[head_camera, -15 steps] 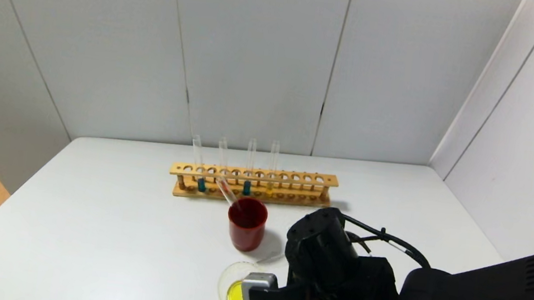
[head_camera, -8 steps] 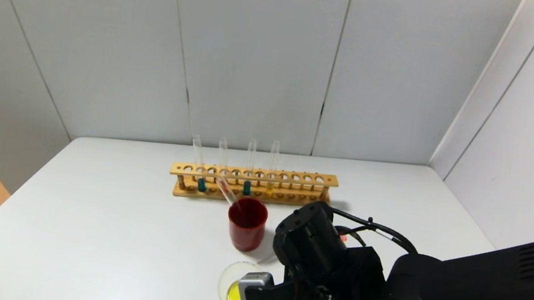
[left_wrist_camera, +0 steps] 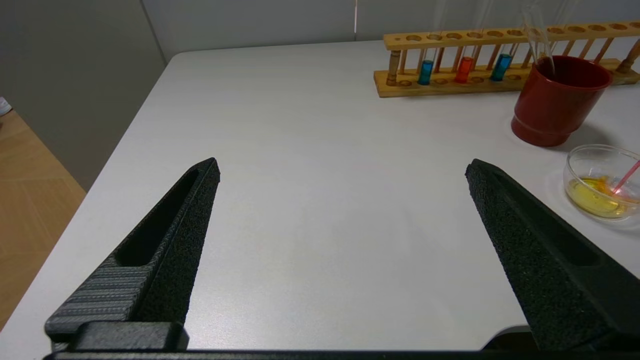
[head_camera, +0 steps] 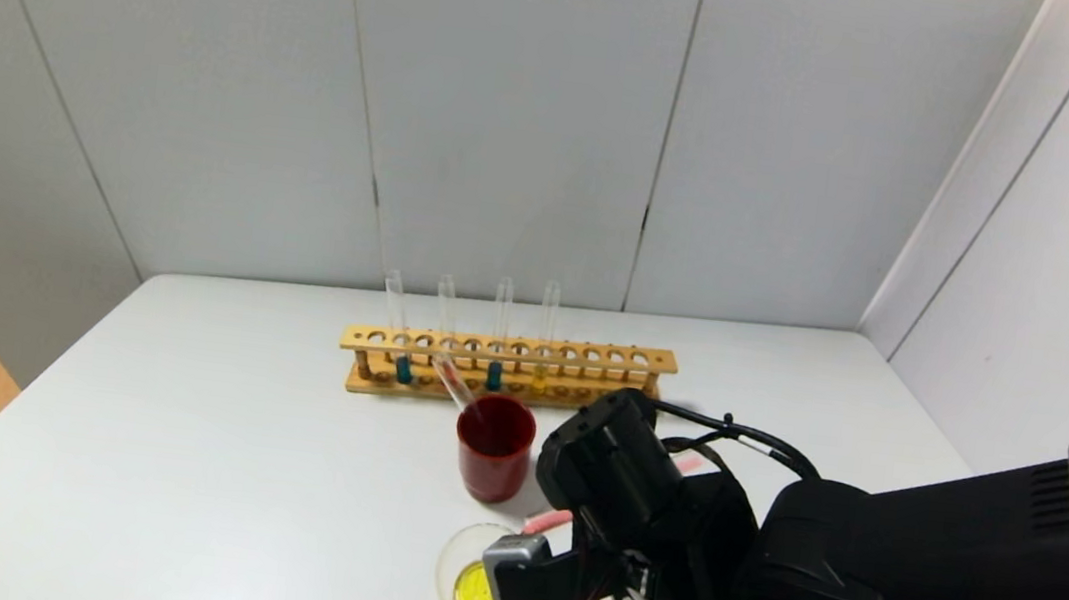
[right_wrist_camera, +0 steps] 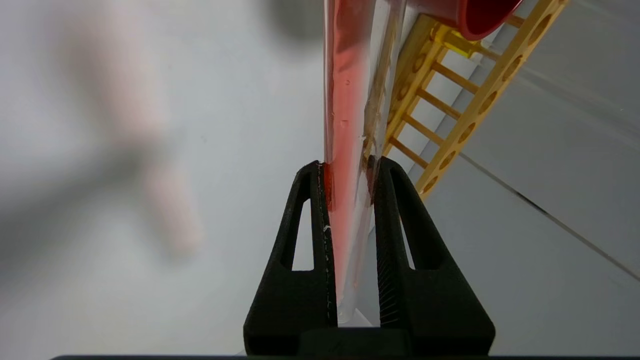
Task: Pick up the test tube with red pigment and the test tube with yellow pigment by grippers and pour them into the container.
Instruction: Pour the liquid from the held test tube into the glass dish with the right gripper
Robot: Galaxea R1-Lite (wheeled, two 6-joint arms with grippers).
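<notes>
My right gripper (right_wrist_camera: pixel 350 167) is shut on the test tube with red pigment (right_wrist_camera: pixel 350 90). My right arm (head_camera: pixel 667 547) holds it tilted, mouth down toward the container (head_camera: pixel 457 558). Red liquid runs along the tube (head_camera: pixel 550 521). The container, a low clear glass cup, holds yellow liquid with an orange streak (left_wrist_camera: pixel 602 184), and a thin pink stream from the tube falls into it. A tube with yellow liquid (head_camera: pixel 548 317) stands in the wooden rack (head_camera: pixel 589 355). My left gripper (left_wrist_camera: pixel 344 165) is open and empty above the near left of the table.
A dark red cup (head_camera: pixel 493 456) stands between the rack and the container, with an empty tube (head_camera: pixel 453 381) leaning in it. The rack also holds two teal tubes (left_wrist_camera: pixel 425 71) and a red-orange one (left_wrist_camera: pixel 463 70). Wall panels close the back and right.
My right arm has moved left and forward and tipped the tube further. The red liquid has run down the tube toward the container.
</notes>
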